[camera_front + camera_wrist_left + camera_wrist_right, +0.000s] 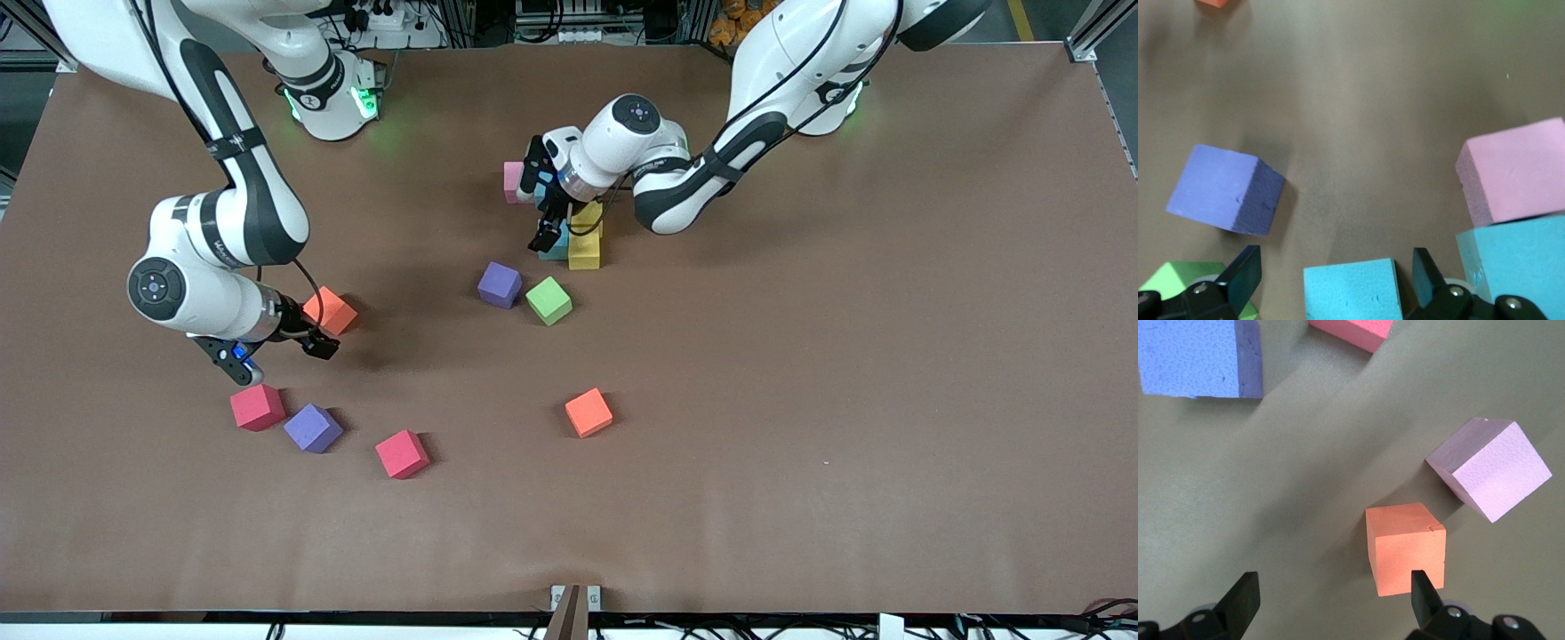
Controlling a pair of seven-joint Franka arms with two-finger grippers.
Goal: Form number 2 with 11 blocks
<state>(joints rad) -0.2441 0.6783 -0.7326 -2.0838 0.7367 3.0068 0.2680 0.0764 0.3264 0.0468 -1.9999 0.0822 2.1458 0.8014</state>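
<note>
My left gripper [544, 209] hangs spread over the light blue block [1351, 291] in the started number 2 [569, 233]. My right gripper [280, 354] stands spread, empty, an orange block [331, 311] at its one o'clock.

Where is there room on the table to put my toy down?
Plenty of bare table toward the left arm's end, past the orange cube. It is crowded around the yellow cubes under the left end effector, and among the red cubes.
</note>
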